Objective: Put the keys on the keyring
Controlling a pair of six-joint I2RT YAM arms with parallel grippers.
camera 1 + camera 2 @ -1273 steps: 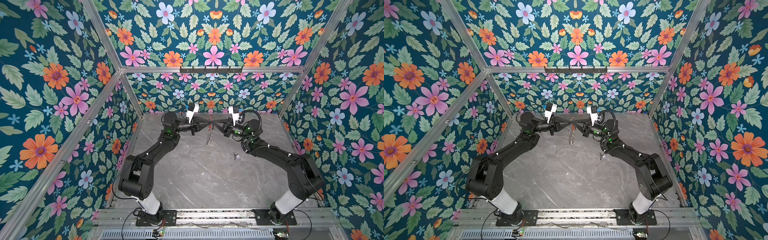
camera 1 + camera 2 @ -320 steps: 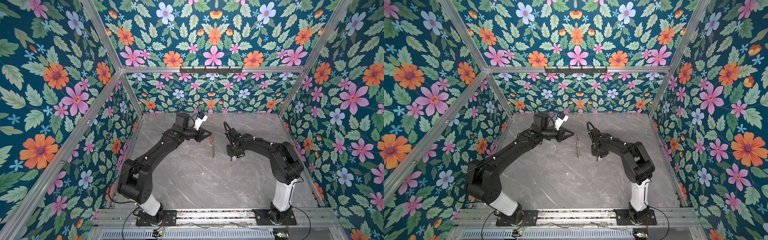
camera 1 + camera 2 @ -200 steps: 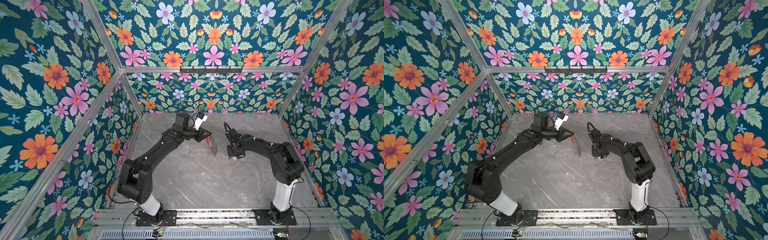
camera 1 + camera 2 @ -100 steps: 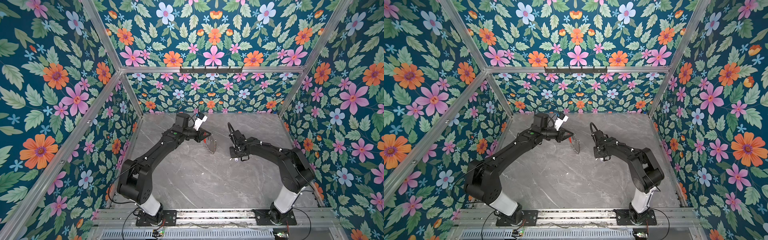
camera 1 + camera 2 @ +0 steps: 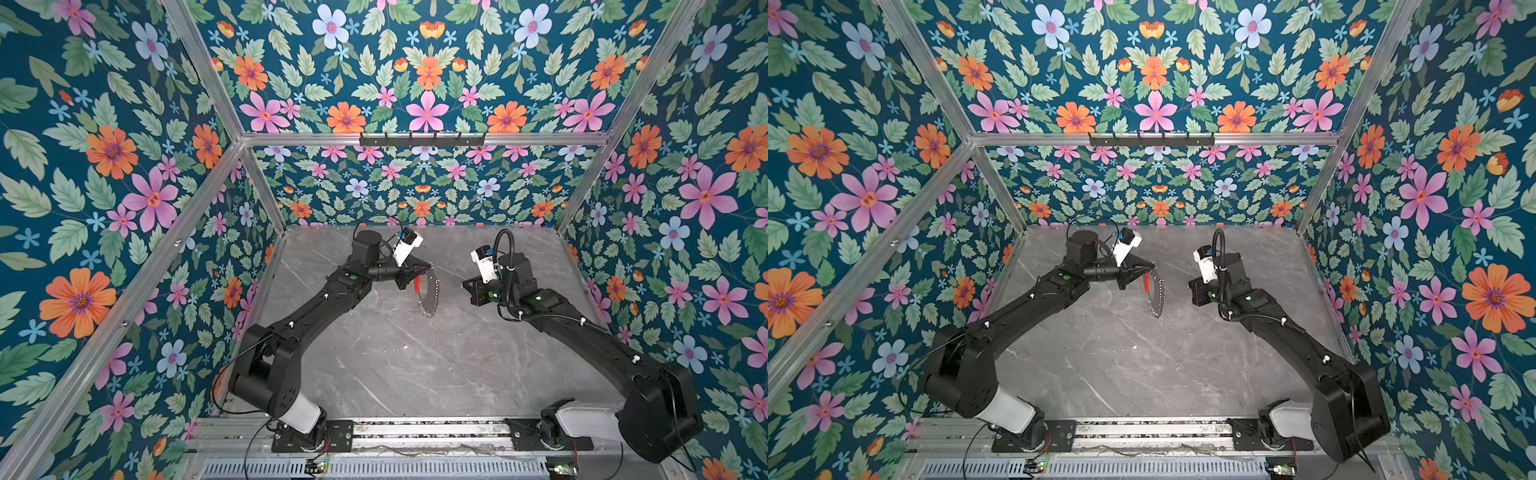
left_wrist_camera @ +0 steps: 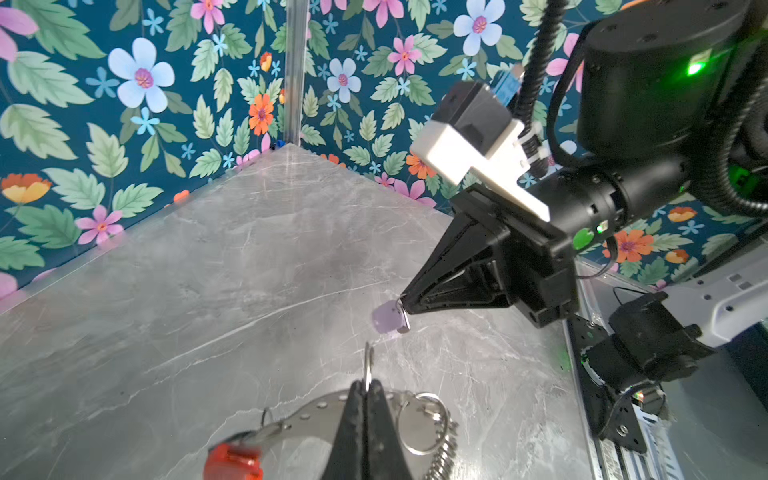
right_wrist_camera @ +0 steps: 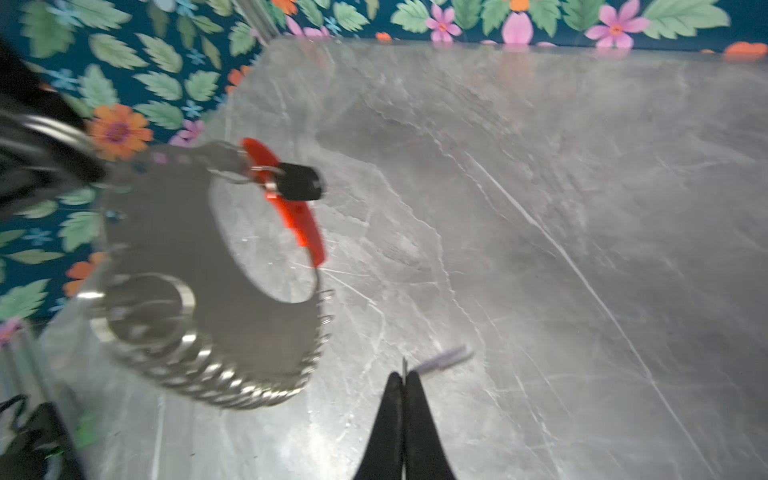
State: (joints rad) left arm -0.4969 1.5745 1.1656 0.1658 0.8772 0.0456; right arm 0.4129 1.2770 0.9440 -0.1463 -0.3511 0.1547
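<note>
Nearest me, both arm bases sit on the metal rail (image 5: 415, 430) at the front edge of the grey marble tabletop (image 5: 395, 374). Left arm (image 5: 316, 303) & right arm (image 5: 582, 328) reach in toward the middle, tips facing each other, a gap btwn them. The left jaws are pinched tight on the keyring (image 5: 430, 293), holding it up off the tabletop. It hangs below them, red section (image 7: 291, 208) near the grip, silver rings bunched along the lower curve, w/ a black key head (image 7: 299, 187) clipped on by the red part. The right jaws are closed on the keys (image 6: 388, 319), across from the keyring & not touching it. The lavender tag sticks out past the tips, in the air. Furthest back, a black hook rack (image 5: 422, 139) on the frame bar across the floral wall (image 5: 415, 187).
</note>
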